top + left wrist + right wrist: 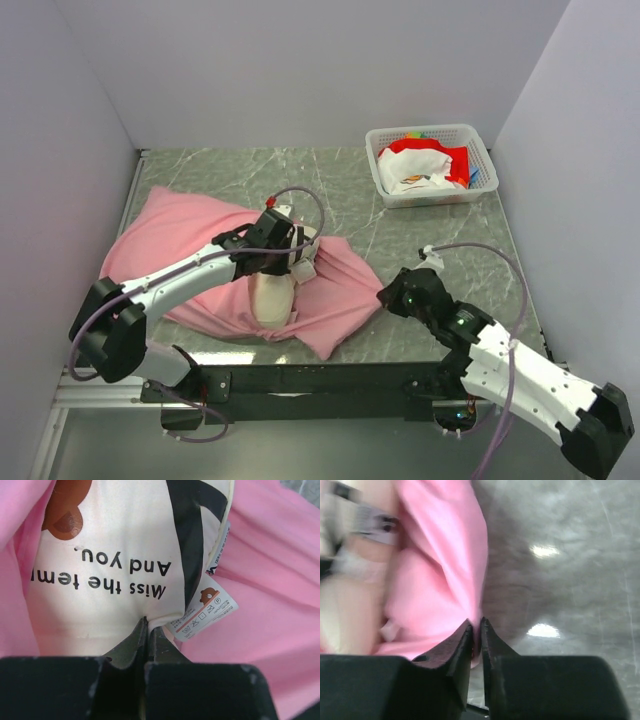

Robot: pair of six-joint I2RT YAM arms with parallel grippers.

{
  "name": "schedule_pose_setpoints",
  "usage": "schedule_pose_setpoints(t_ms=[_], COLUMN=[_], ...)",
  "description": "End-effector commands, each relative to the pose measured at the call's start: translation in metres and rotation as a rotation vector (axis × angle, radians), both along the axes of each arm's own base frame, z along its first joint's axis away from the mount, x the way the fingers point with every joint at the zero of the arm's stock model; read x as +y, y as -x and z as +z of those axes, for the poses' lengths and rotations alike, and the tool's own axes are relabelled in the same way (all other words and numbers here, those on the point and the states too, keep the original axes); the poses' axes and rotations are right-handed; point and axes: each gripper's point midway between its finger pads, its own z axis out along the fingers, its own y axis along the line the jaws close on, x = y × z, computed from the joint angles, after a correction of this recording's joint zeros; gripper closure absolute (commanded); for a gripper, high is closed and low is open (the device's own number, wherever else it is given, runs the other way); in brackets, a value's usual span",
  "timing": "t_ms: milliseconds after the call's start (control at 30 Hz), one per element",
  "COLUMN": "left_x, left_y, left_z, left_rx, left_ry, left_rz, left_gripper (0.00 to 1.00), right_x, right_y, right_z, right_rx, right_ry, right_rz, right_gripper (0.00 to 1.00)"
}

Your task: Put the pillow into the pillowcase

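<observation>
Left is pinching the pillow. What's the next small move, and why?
Probably push the pillow deeper with the left gripper: it is shut on the pillow's edge, pink pillowcase lies on both sides, yet cream is exposed in the top view. The right gripper sits at the pillowcase's edge.

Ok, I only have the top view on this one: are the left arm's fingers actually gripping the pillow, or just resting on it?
Observer: Gripping. The left wrist view shows the left fingers shut on the pillow, beside its care label.
Operator: Is it inside anything there?
Observer: The pink pillowcase lies on both sides of the pillow in that view.
Operator: And the other arm?
Observer: The right fingers are nearly together at the pillowcase's edge; blur hides whether they hold it.
</observation>
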Motion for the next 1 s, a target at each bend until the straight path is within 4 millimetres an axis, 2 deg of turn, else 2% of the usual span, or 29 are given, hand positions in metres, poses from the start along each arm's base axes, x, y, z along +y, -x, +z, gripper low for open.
schedule_pose_setpoints(t_ms=[0, 67, 100, 167, 200, 233, 267, 300, 333, 367, 433, 467, 500, 533, 567, 600, 633, 667, 700, 767, 800, 900, 933, 967], left_x=[0.001, -0.001, -0.002, -0.003, -0.004, -0.005, -0.005, -0.005, -0.005, -0.006, -0.006, -0.006, -0.006, -0.005, -0.005, -0.005, -0.004, -0.004, -0.005, -0.004, -0.003, 0.009, 0.014, 0.018], left_y=[0.018, 0.021, 0.022, 0.023, 0.024, 0.024, 0.024, 0.025, 0.025, 0.025, 0.026, 0.027, 0.027, 0.027, 0.028, 0.029, 0.029, 0.031, 0.032, 0.036, 0.038, 0.044, 0.047, 0.047], left_z=[0.011, 0.016, 0.018, 0.022, 0.023, 0.025, 0.026, 0.026, 0.026, 0.027, 0.027, 0.028, 0.028, 0.029, 0.032, 0.033, 0.033, 0.035, 0.036, 0.039, 0.039, 0.030, 0.025, 0.021], left_rx=[0.035, 0.030, 0.025, 0.018, 0.019, 0.016, 0.016, 0.015, 0.015, 0.013, 0.013, 0.012, 0.012, 0.010, 0.005, 0.005, 0.005, 0.007, 0.007, 0.008, 0.014, 0.040, 0.047, 0.053], left_ry=[0.057, 0.082, 0.090, 0.106, 0.114, 0.118, 0.120, 0.121, 0.120, 0.123, 0.125, 0.129, 0.129, 0.129, 0.132, 0.134, 0.135, 0.141, 0.143, 0.147, 0.145, 0.115, 0.104, 0.097], left_rz=[-0.020, -0.032, -0.034, -0.038, -0.043, -0.044, -0.045, -0.049, -0.050, -0.051, -0.053, -0.054, -0.054, -0.053, -0.053, -0.055, -0.054, -0.059, -0.063, -0.067, -0.063, -0.025, -0.006, 0.014], left_gripper=[0.99, 0.99, 0.99, 0.99, 0.99, 0.99, 0.99, 0.99, 0.99, 0.99, 0.99, 0.99, 0.99, 0.99, 0.99, 0.99, 0.99, 0.99, 0.99, 0.99, 0.99, 0.99, 0.99, 0.99], right_x=[0.005, 0.007, 0.009, 0.014, 0.025, 0.033, 0.041, 0.053, 0.059, 0.063, 0.072, 0.081, 0.091, 0.095, 0.097, 0.102, 0.103, 0.104, 0.108, 0.103, 0.098, 0.078, 0.071, 0.065], right_y=[-0.012, -0.018, -0.028, -0.040, -0.051, -0.056, -0.061, -0.071, -0.074, -0.079, -0.090, -0.095, -0.103, -0.106, -0.109, -0.117, -0.119, -0.121, -0.128, -0.131, -0.136, -0.143, -0.145, -0.147], right_z=[-0.009, -0.003, 0.006, 0.012, 0.017, 0.017, 0.006, 0.015, 0.014, 0.000, -0.001, -0.012, -0.005, -0.009, -0.023, -0.020, -0.026, -0.040, -0.037, -0.054, -0.054, -0.049, -0.043, -0.022], right_rx=[-0.004, -0.021, -0.050, -0.077, -0.086, -0.091, -0.068, -0.105, -0.106, -0.081, -0.080, -0.062, -0.076, -0.069, -0.037, -0.044, -0.028, 0.003, -0.007, 0.039, 0.050, 0.068, 0.066, 0.031], right_ry=[0.022, 0.036, 0.042, 0.072, 0.075, 0.091, 0.112, 0.082, 0.086, 0.117, 0.142, 0.154, 0.146, 0.159, 0.186, 0.188, 0.205, 0.229, 0.228, 0.279, 0.310, 0.353, 0.356, 0.335], right_rz=[-0.008, -0.005, -0.016, -0.007, 0.013, 0.051, 0.079, 0.097, 0.123, 0.137, 0.161, 0.186, 0.199, 0.215, 0.218, 0.218, 0.219, 0.221, 0.213, 0.195, 0.170, 0.107, 0.082, 0.058], right_gripper=[0.46, 0.32, 0.22, 0.18, 0.17, 0.16, 0.16, 0.15, 0.15, 0.15, 0.16, 0.16, 0.17, 0.17, 0.17, 0.17, 0.16, 0.17, 0.21, 0.27, 0.48, 0.96, 1.00, 1.00])
